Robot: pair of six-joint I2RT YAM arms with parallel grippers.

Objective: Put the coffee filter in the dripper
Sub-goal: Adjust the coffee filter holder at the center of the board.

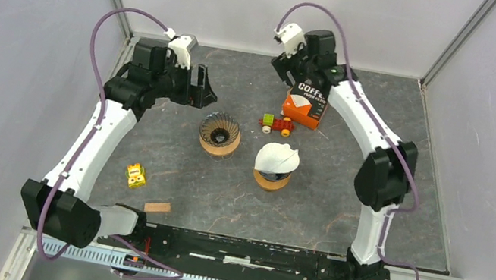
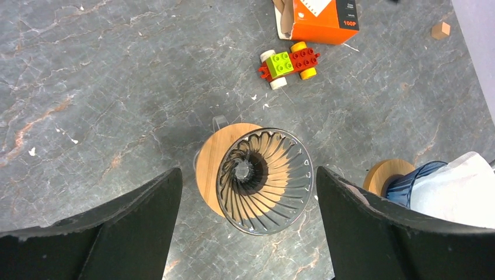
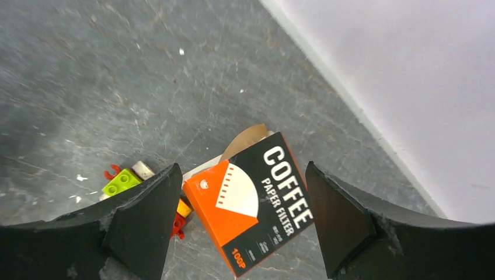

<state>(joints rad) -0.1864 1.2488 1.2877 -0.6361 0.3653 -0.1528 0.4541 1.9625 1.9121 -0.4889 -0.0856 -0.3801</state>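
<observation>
We log left arm (image 1: 94,144) stretched along the left of the top view, elbow bent at upper left, left gripper (image 1: 205,91) at upper centre-left, jaws spread wide, nothing pinched, right arm (image 1: 378,171) up the right side, right gripper (image 1: 295,71) near top centre, jaws likewise parted, empty.

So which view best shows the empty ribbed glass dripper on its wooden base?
Left wrist: the ribbed glass dripper sits centred, ribs and bare cone clear. Top external shows it small; right wrist doesn't show it.
</observation>
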